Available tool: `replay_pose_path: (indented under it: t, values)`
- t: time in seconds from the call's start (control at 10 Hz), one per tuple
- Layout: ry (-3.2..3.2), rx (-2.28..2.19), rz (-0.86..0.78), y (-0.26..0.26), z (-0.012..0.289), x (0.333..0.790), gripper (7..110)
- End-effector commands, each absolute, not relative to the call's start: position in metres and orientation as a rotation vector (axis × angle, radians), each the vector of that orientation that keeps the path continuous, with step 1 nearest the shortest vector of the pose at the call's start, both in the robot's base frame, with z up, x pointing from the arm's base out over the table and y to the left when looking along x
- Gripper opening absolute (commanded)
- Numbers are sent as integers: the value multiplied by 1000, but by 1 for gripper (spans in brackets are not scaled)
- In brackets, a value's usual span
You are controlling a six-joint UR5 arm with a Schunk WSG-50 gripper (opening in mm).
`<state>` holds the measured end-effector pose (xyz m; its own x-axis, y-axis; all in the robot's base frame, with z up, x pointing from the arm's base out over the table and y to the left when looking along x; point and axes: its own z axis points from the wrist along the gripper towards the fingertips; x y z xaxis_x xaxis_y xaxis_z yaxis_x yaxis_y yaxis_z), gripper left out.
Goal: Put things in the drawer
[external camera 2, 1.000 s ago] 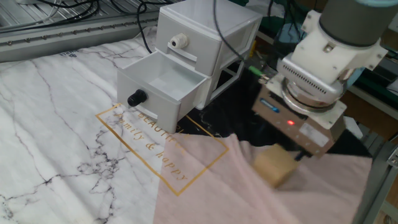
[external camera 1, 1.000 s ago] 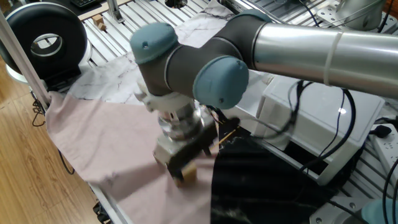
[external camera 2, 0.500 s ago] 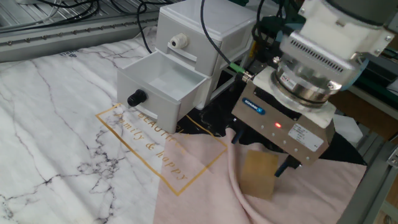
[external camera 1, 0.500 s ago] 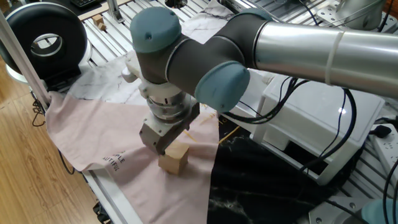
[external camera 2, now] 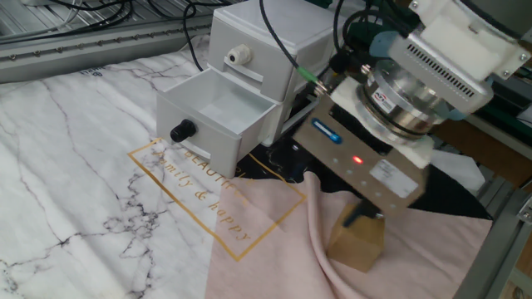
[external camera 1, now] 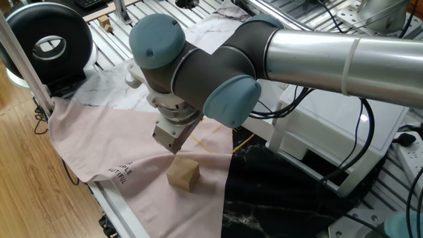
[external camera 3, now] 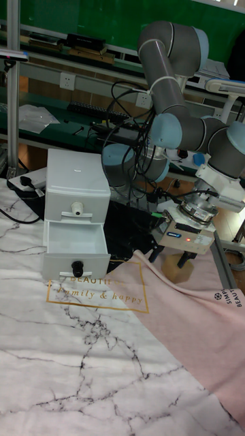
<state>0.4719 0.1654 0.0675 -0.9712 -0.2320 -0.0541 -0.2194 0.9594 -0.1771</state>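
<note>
The light-tan wooden cube lies on the pink cloth, free of the fingers. My gripper hangs tilted just above and behind it, open and empty. In the other fixed view one black fingertip is right over the top of the cube. The tall fixed view shows the gripper with its two black fingers spread apart; the cube is visible beneath it there. The white drawer with the black knob stands pulled open and empty, to the left of the gripper, and is also visible as the lower drawer.
A pink cloth overlaps a marble-patterned sheet and a black cloth. The cabinet's upper drawer is shut. A black round device sits at the far left. The table edge runs close to the cube. Cables trail behind the cabinet.
The gripper has let go of the cube and risen away from it, tilting. The cube stays on the pink cloth.
</note>
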Motion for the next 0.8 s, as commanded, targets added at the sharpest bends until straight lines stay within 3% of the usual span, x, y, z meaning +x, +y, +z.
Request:
replay_pose_path:
  t: [0.0,0.4,0.5,0.6,0.7]
  values:
    - [3131,-366,93,218,70,440,7]
    - [3128,-465,-7,225,35,430,7]
    - [3099,-527,-4,221,28,433,22]
    - [3074,-554,44,225,23,433,22]
    - [3073,-569,32,221,15,429,44]
